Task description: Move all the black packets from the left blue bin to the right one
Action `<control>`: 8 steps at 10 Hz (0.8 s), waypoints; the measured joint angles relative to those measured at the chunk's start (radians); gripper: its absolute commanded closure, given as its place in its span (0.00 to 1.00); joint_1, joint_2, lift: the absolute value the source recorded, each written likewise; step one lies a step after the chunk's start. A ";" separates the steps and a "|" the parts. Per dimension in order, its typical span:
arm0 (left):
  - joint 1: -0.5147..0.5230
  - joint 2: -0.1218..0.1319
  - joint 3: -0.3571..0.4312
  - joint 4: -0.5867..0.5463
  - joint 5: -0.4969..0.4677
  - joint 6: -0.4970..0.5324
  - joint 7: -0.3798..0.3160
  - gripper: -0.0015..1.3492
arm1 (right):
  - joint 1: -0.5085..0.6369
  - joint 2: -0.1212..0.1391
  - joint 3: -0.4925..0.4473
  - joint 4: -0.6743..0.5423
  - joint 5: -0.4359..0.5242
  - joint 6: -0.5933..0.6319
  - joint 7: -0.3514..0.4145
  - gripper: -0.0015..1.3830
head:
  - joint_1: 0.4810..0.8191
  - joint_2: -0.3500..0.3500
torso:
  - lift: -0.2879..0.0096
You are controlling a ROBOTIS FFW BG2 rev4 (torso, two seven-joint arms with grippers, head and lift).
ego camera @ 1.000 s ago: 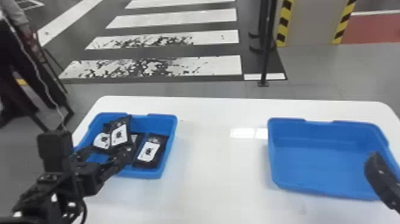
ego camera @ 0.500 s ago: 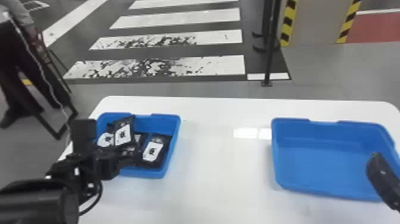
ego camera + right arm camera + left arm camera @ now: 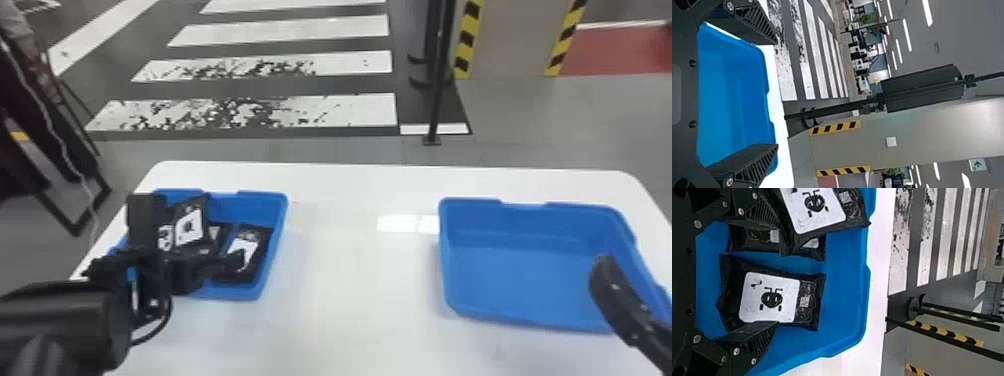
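The nearest black packet [image 3: 770, 297] lies face up in the left bin [image 3: 265, 207], along the wall nearer the right bin [image 3: 525, 270]. We judge it light and soft, a pillow of thin film that will give when squeezed and may slide a little on its glossy skin. We would take it across the middle by its two long sides, fingers low, since the crimped ends look too floppy to trust. Nothing about it looks brittle, so a firm, unhurried squeeze should do.

It is black and wrinkled, with a big white label bearing a dark cartoon figure and a small square code near one end. Next to it, another packet [image 3: 817, 207] sits tilted over a third [image 3: 758, 239], and we would mind snagging that one as we close.

Our left gripper [image 3: 778, 276] is spread wide over the near packet, one finger at each side, with nothing in its grasp; we cannot tell whether either finger touches. We take this as lining up the grip.

Across the white table [image 3: 365, 280], our right gripper [image 3: 777, 94] waits by the right bin, fingers well apart and holding nothing.
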 measured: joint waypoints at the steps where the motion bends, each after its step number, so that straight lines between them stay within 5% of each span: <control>1: -0.016 0.000 -0.002 0.036 0.028 0.006 -0.013 0.24 | 0.000 0.000 0.000 0.000 -0.001 0.000 0.000 0.07 | 0.63 0.64 | 0.46; 3: -0.049 0.000 -0.008 0.100 0.071 0.023 -0.028 0.37 | -0.001 0.000 0.001 0.002 -0.003 0.000 0.000 0.07 | 0.63 0.62 | 0.46; 4: -0.063 0.000 -0.011 0.124 0.084 0.031 -0.036 0.62 | -0.001 0.000 0.001 0.003 -0.004 0.000 0.000 0.07 | 0.63 0.61 | 0.46; 6: -0.069 -0.001 -0.011 0.138 0.091 0.035 -0.038 0.92 | -0.001 0.000 0.001 0.006 -0.013 0.000 0.000 0.07 | 0.63 0.60 | 0.46; 8: -0.055 -0.013 0.014 0.137 0.081 0.011 -0.031 0.89 | 0.000 -0.001 0.002 0.008 -0.022 0.000 0.001 0.07 | 0.63 0.62 | 0.46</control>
